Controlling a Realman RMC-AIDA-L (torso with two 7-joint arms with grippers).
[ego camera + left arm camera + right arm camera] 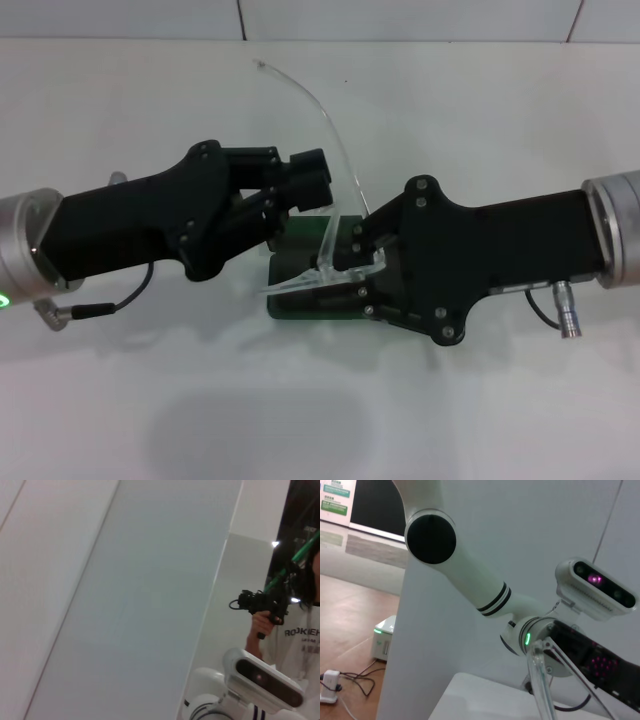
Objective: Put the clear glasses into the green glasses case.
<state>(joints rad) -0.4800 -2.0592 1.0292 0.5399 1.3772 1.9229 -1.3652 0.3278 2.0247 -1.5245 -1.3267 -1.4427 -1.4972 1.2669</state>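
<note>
Clear glasses (335, 240) up off the white table (480, 120), clamped at the frame end by the right gripper (368, 262), directly above the green glasses case (300, 300). 1 temple arm swung out, arcing up and away toward the far side of the table; the other low, near the case's front edge. Case partly hidden under both grippers, much of its left and middle showing; lid open or closed, cannot tell.

Left gripper (300, 185) just beside the long temple arm, over the far edge of the case; nearly closed; on anything or not, cannot tell.

Judged step: folding or lowering the glasses into the case. Best done slowly: fold the raised temple flat first, likely with a nudge from the left gripper, then align the frame's long side with the case's long side before lowering. Release only once the frame rests inside. Risk: thin plastic flexing or springing out.

Count: 1 pair of glasses, 1 case, 2 grippers, 1 table. Right wrist view: clear temple arm (542, 685) in the foreground.
</note>
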